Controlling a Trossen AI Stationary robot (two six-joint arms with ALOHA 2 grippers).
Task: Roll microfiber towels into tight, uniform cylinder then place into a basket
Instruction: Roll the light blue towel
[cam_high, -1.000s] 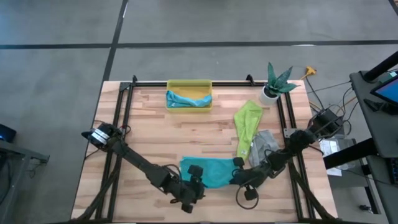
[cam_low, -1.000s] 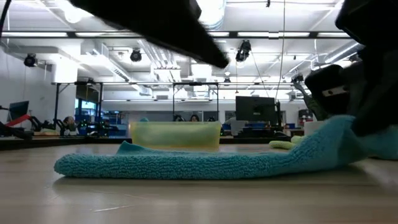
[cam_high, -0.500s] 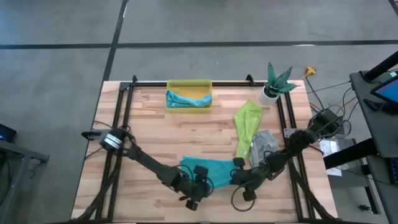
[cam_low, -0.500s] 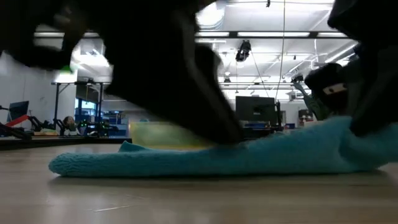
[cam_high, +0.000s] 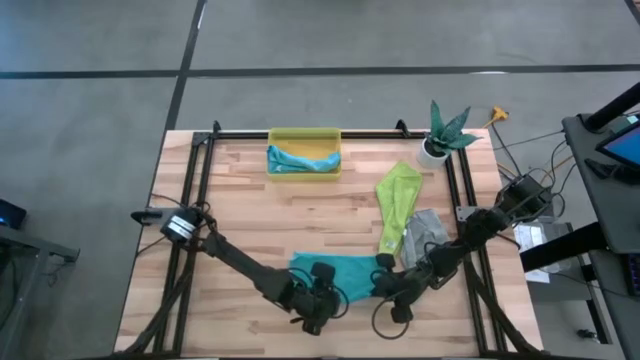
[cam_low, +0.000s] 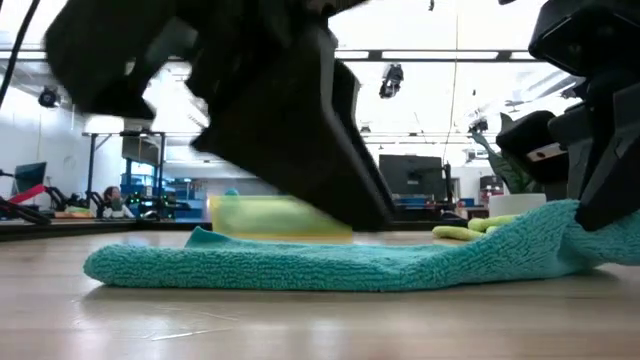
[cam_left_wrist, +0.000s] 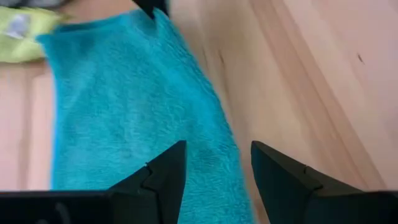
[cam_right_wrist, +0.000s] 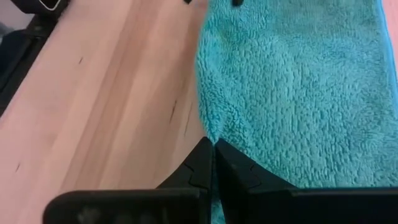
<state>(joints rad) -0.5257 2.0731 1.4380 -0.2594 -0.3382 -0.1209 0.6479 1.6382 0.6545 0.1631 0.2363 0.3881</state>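
The left pincer (cam_low: 300, 130) hides part of the basket (cam_low: 250, 215).

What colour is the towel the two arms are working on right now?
Teal towel, plain looped pile, clearest in the right wrist view.

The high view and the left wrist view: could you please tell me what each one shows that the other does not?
Only the high view shows the yellow basket holding a light blue towel, the grey towel, the potted plant and the right gripper pinching the teal towel at its corner. Only the left wrist view shows the left gripper with jaws open above the towel's near edge. Both show the teal towel, a lime green towel and the wooden table.
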